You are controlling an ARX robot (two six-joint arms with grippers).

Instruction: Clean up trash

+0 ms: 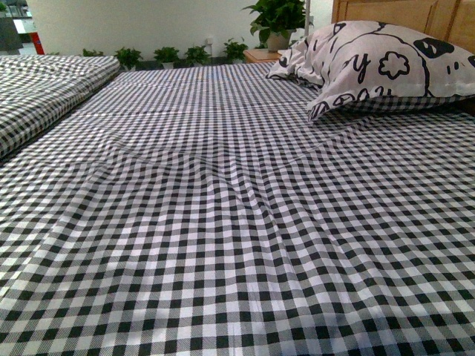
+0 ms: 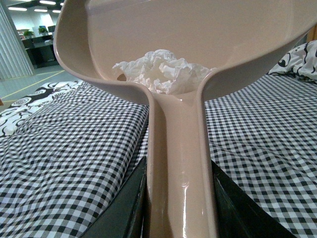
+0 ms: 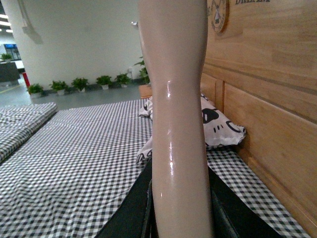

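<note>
Broadly, a bed [image 1: 223,245] with a black-and-white checked sheet fills the front view, with a patterned pillow [image 1: 378,67] at its far right before a wooden headboard [image 3: 267,99]. Next, the left gripper [image 2: 181,208] has its jaws closed on the handle of a pink dustpan [image 2: 198,39], where the crumpled white trash [image 2: 161,72] lies in the scoop. Lastly, the right gripper [image 3: 181,208] clamps a pale handle [image 3: 178,99] that stands upright.
</note>
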